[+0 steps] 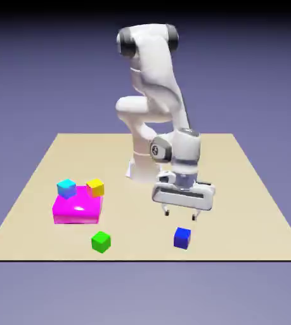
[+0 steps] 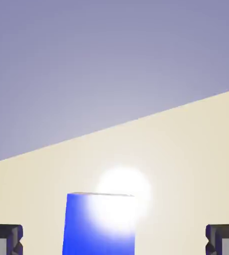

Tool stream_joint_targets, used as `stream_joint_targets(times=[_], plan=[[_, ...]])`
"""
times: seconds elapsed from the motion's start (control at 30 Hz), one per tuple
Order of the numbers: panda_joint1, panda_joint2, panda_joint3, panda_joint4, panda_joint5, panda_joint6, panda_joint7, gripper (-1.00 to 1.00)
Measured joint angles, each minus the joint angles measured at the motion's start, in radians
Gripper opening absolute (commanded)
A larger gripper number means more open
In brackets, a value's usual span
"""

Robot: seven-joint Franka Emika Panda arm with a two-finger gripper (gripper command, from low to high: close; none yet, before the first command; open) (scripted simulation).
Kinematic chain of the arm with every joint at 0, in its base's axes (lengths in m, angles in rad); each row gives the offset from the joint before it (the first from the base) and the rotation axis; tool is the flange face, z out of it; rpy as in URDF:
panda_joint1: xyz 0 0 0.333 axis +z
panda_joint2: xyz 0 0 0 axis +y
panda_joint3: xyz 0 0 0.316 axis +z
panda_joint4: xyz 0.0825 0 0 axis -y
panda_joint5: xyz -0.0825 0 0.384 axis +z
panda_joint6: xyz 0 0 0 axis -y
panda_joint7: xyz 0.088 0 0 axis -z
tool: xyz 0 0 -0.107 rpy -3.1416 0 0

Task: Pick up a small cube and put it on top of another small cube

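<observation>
Hovering above the small dark blue cube (image 1: 182, 238) with jaws spread wide; an off-centre descent risks knocking it across the tabletop (image 1: 249, 190).

Dark blue cube (image 2: 100, 224) between wide-apart fingers (image 2: 4, 239), untouched.

Magenta block (image 1: 77, 209) — yellow cube (image 1: 95, 187), light blue cube (image 1: 101, 242)

the dark blue cube (image 2: 100, 224) looks glossy with a bright glare; the table (image 1: 249, 190) matt beige.
</observation>
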Motion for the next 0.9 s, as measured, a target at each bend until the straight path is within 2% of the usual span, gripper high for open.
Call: stream_joint_targets(times=[0.23,0.27,0.33,0.53,0.9], plan=[[0.169,0.211,-0.217,0.106,-0.240,0.113,0.207,0.00],[0.170,0.212,-0.219,0.107,-0.242,0.114,0.208,-1.00],[0.170,0.212,-0.219,0.107,-0.242,0.114,0.208,-1.00],[0.001,0.002,-0.002,0.001,-0.002,0.002,0.002,-1.00],[-0.123,-0.297,-0.398,-0.125,0.160,-0.114,-0.471,-1.00]])
